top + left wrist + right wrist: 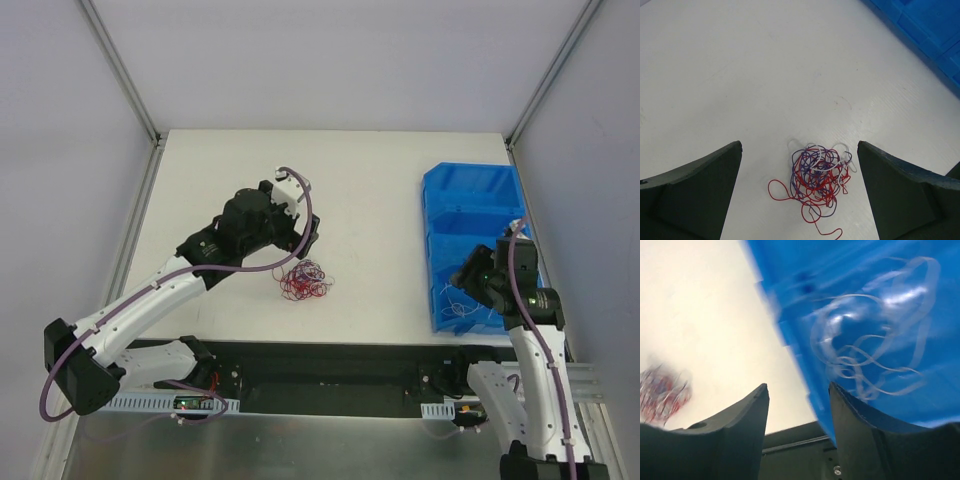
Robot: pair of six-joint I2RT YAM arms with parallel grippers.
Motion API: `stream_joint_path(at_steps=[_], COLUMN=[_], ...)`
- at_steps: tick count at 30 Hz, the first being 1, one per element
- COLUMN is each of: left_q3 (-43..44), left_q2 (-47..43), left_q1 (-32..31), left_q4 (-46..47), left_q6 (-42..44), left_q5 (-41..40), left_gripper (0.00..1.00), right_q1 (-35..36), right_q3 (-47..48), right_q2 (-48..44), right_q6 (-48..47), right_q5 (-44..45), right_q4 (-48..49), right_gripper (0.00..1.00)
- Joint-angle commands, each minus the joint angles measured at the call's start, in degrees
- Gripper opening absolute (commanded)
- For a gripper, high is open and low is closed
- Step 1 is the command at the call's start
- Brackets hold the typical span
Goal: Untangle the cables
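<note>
We see our left gripper spread wide over the clump of cables on the table. Our right gripper hangs half open, empty, over white strands lying in the bin.

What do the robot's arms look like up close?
The left arm and right arm have white tube-like segments with chunky black joints. A thin lilac cable loops along each one. The left end effector and right end effector each have two dark wedge-shaped fingers.
</note>
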Motion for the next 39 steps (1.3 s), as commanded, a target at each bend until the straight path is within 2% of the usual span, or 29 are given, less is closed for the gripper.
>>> stream_joint_path(at_steps=[1, 4, 8, 13, 16, 19, 24, 26, 28, 30, 39], left_q3=[0.88, 0.80, 0.71, 0.53, 0.27, 0.18, -0.69, -0.96, -0.87, -0.79, -0.52], left_q2=[0.83, 1.53, 2.50, 2.41, 1.80, 0.74, -1.10, -1.54, -1.54, -1.72, -1.02], left_q1=[-0.61, -0.61, -0.61, -0.61, -0.61, -0.52, -0.52, -0.52, -0.61, -0.61, -0.61], left_q4=[0.97, 1.05, 0.97, 1.05, 0.97, 0.97, 2.02, 2.37, 2.37, 2.37, 2.28], left_q6=[-0.11, -0.29, 0.41, 0.68, 0.85, 0.68, 0.68, 0.85, 0.94, 0.68, -0.11], left_q5=[0.16, 0.59, -0.45, -3.00, -5.90, -7.75, -9.33, -10.04, -9.95, -8.90, -5.82], left_gripper=[0.99, 0.99, 0.98, 0.96, 0.95, 0.93, 0.91, 0.91, 0.91, 0.91, 0.91], right_q1=[13.18, 25.93, 39.38, 48.45, 53.29, 57.86, 58.76, 57.97, 57.35, 56.91, 55.59], right_q3=[-0.16, -0.08, -0.25, -0.52, -1.14, 1.85, 2.39, 1.68, 0.37, -0.25, 1.33], right_q2=[2.00, 7.26, 16.76, 31.17, 37.76, 42.78, 45.34, 45.34, 45.52, 46.04, 51.14], right_q6=[-1.65, -0.07, 2.04, 7.13, 11.01, 10.49, 11.01, 12.06, 13.47, 14.09, 14.44], right_q5=[-7.78, -4.97, -7.50, -13.57, -15.42, -12.53, -3.58, -1.20, -1.79, -2.15, -2.15], right_q4=[12.53, 19.30, 31.42, 47.51, 57.52, 59.58, 57.13, 54.93, 54.83, 55.36, 55.54], right_gripper=[0.55, 0.57, 0.57, 0.56, 0.50, 0.43, 0.27, 0.24, 0.26, 0.32, 0.35])
